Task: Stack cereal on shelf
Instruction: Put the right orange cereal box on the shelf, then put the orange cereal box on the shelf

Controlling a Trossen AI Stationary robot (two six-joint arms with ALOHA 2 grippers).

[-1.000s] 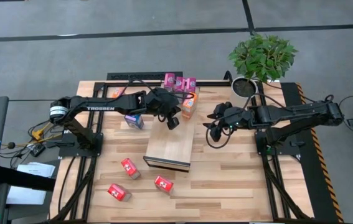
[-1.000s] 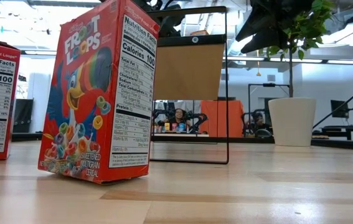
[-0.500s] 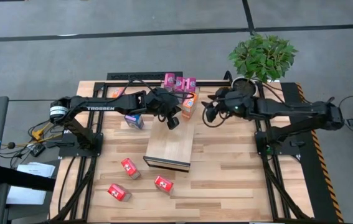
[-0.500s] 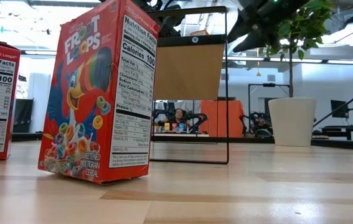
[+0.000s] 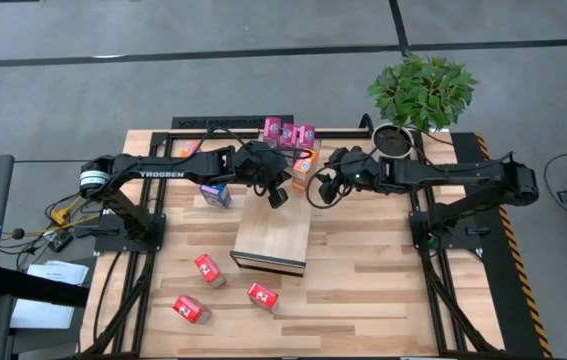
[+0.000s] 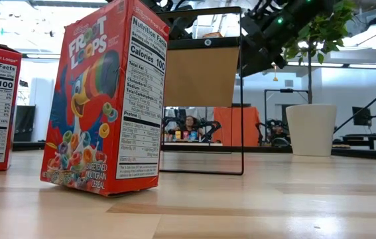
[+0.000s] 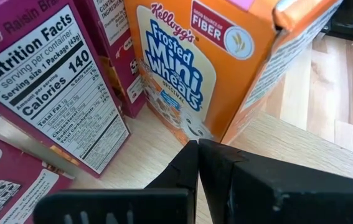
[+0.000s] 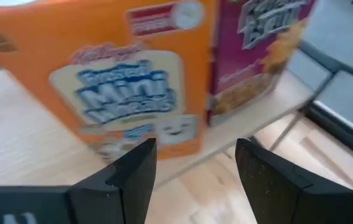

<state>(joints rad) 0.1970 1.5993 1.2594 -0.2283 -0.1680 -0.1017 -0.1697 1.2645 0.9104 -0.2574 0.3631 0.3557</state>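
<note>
Your right gripper has its jaws spread wide and empty, nose pointed at the orange cereal box, which stands upright at about 12 o'clock on the shelf, at its far end, with the magenta boxes behind it. In the right wrist view the orange box fills the space ahead of the fingers, not yet between them.

Treat it as light, thin card: stiff on the edges, easy to crush on the broad faces, likely to tip if nudged. Take it across the narrow sides, mid-height, gentle squeeze.

Your left gripper is pinched closed, holding nothing, hovering over the shelf's far end near the same box. Three red boxes lie at 7 o'clock, one blue box at 10 o'clock.
</note>
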